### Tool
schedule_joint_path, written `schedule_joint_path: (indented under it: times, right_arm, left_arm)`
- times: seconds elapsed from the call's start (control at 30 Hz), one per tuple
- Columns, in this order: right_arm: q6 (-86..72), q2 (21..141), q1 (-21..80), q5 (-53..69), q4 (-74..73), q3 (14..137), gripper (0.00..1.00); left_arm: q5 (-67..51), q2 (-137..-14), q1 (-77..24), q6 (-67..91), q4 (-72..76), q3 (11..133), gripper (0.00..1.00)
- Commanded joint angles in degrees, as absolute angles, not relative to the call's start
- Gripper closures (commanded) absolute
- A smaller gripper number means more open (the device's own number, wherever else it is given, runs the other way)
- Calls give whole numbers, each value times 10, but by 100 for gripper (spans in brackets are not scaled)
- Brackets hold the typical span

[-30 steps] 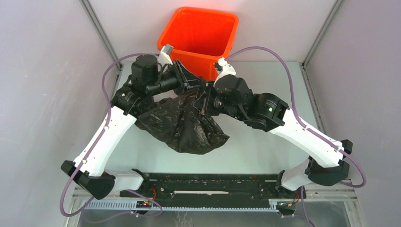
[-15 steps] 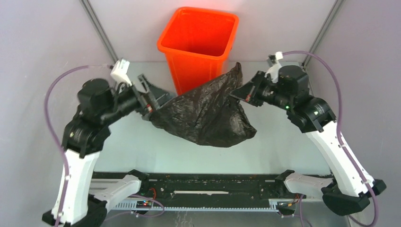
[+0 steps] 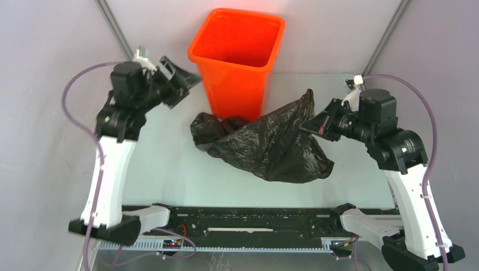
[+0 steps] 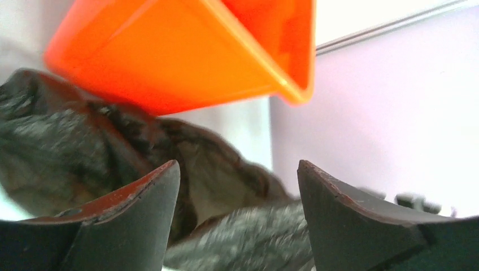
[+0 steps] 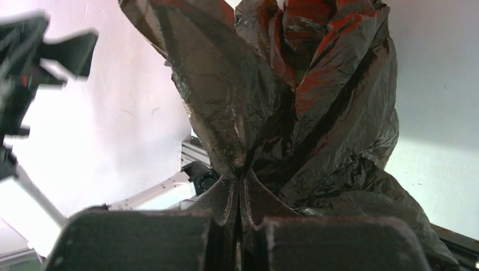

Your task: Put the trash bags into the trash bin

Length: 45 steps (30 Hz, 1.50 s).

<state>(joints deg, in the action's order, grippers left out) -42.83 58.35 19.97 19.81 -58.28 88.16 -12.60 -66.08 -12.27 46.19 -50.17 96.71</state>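
The black trash bag [image 3: 265, 144] lies crumpled on the table in front of the orange trash bin [image 3: 240, 53], its left end slumped by the bin's base. My right gripper [image 3: 312, 125] is shut on the bag's right edge and holds that corner lifted; in the right wrist view the film [image 5: 294, 96] rises from the closed jaws. My left gripper [image 3: 189, 79] is open and empty, raised beside the bin's left rim. In the left wrist view the bin [image 4: 186, 51] and bag [image 4: 73, 147] lie beyond the open fingers [image 4: 141, 220].
Grey walls with metal corner posts [image 3: 116, 28] close in the back and sides. A black rail [image 3: 248, 220] runs along the near edge between the arm bases. Purple cables [image 3: 395, 82] loop off both arms.
My left gripper let go of the bag and rose back toward the bin's left rim. The bag's left end dropped to the table. My right gripper, still holding, moved right and slightly nearer.
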Motion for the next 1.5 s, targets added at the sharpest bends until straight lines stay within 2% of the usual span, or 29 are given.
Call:
schedule_joint_path:
  times: [0.0,0.13,0.23,0.43,0.6,0.83,0.97,1.07,1.47]
  right_arm:
    - [-390,553,206,206,-597,889,100]
    - [-371,543,206,200,-595,891,100]
    - [-364,536,205,203,-590,883,100]
    - [-357,510,200,222,-552,847,100]
    - [-353,503,190,242,-535,829,100]
    - [-352,493,179,254,-514,817,100]
    - [-347,492,174,270,-514,817,100]
    - [-344,487,173,274,-517,817,100]
    - [-324,485,171,294,-519,829,100]
  left_arm:
    - [-216,-736,-106,652,-256,936,19]
    - [-194,-792,-107,751,-112,913,13]
    - [-158,-820,-109,793,-100,911,11]
    - [-68,-838,-123,841,-103,885,15]
    - [-73,-866,-127,876,-82,866,16]
    - [-47,-887,-129,855,-71,867,22]
    - [-39,-890,-134,849,-71,864,34]
    - [-28,-879,-137,847,-71,854,52]
    - [-12,-779,-152,843,-75,800,94]
